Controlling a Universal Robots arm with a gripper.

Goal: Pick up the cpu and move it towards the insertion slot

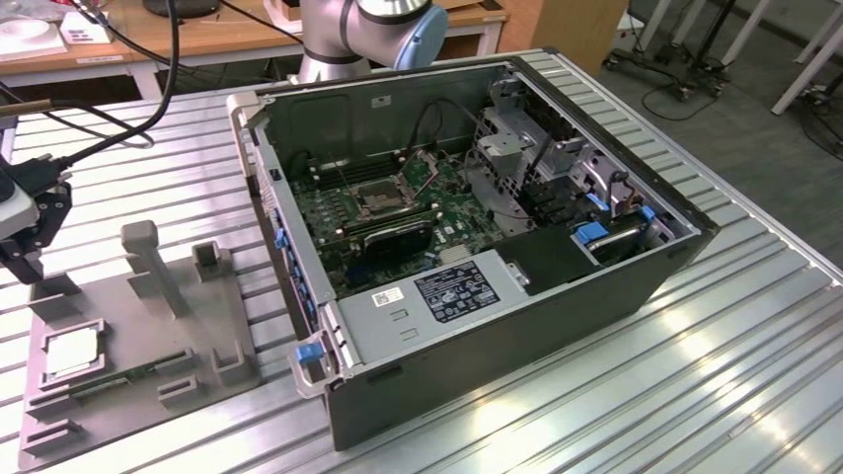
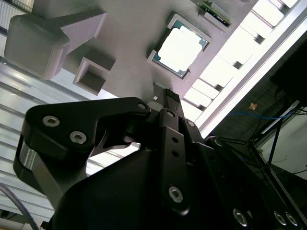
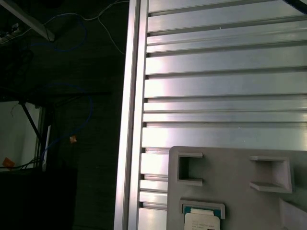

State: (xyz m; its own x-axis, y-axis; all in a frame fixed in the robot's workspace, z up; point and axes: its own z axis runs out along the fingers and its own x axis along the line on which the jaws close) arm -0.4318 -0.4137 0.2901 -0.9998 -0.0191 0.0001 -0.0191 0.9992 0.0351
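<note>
Black gripper (image 1: 27, 252) hovers at the exterior view's left, clear of the thin square silvery cpu (image 2: 181, 46), which lies flat in a pocket of the matte grey plastic tray (image 1: 118, 326). The gripper is closed. Our worry is a slick flat chip in a shallow pocket: an off-centre grab could tilt it. The dark metal-framed insertion slot (image 1: 382, 202) sits to the right of the tray, in the open black case (image 1: 527, 336).

A ribbed aluminium worktop (image 1: 737, 375) catches bright glare. Beyond it stands a wooden desk (image 1: 197, 44), and the grey floor (image 1: 751, 118) carries wheeled stands (image 1: 678, 74).
</note>
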